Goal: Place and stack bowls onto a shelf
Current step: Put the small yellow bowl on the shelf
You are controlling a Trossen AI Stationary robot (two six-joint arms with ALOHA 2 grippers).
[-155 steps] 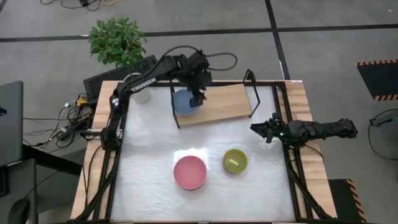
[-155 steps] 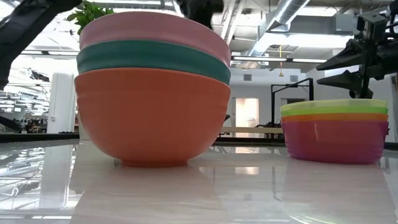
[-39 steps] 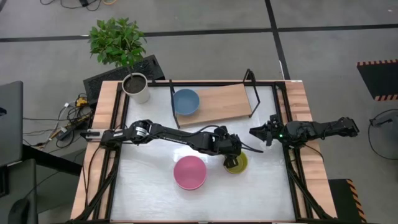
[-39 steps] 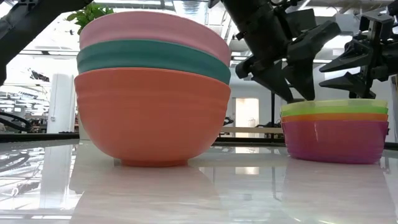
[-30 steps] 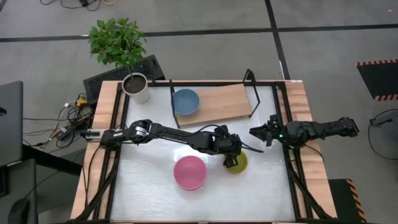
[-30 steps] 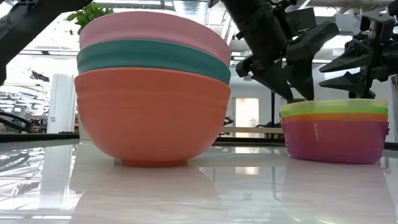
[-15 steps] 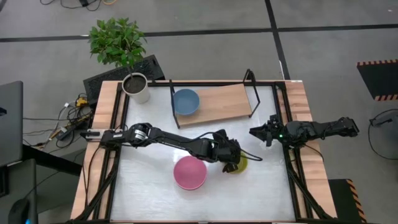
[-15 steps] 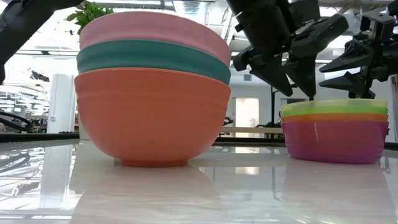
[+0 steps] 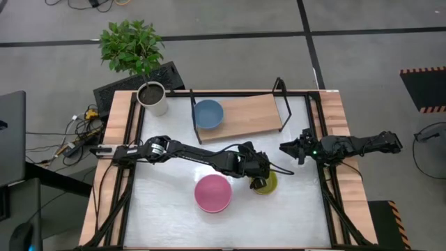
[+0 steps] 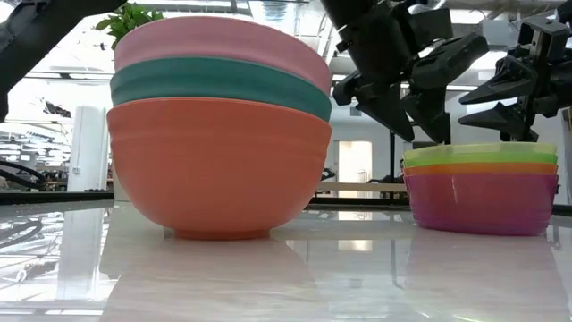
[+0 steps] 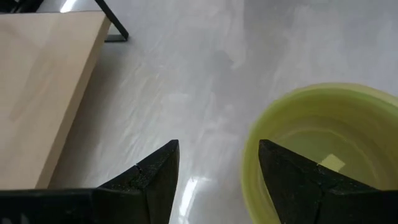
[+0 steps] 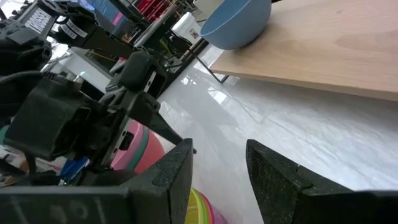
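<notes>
Left tool point(image 9: 259, 183) spread over yellow-green bowl point(image 9: 265, 183), right tool point(image 9: 287, 147) part open, glossy white tabletop point(image 9: 167, 209), grey floor point(image 9: 362, 56).

The floor point(image 9: 362, 28) is grey with dark lines. A green plant point(image 9: 131, 45) stands by the table's corner. Bright lights point(image 10: 407, 67) and pipes hang from the ceiling.

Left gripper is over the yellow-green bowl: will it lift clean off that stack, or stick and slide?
The yellow-green bowl looks thin and glossy, so probably light, stiff, a bit slippery. It nests tightly in its stack, so the orange bowl beneath might lift too.
</notes>
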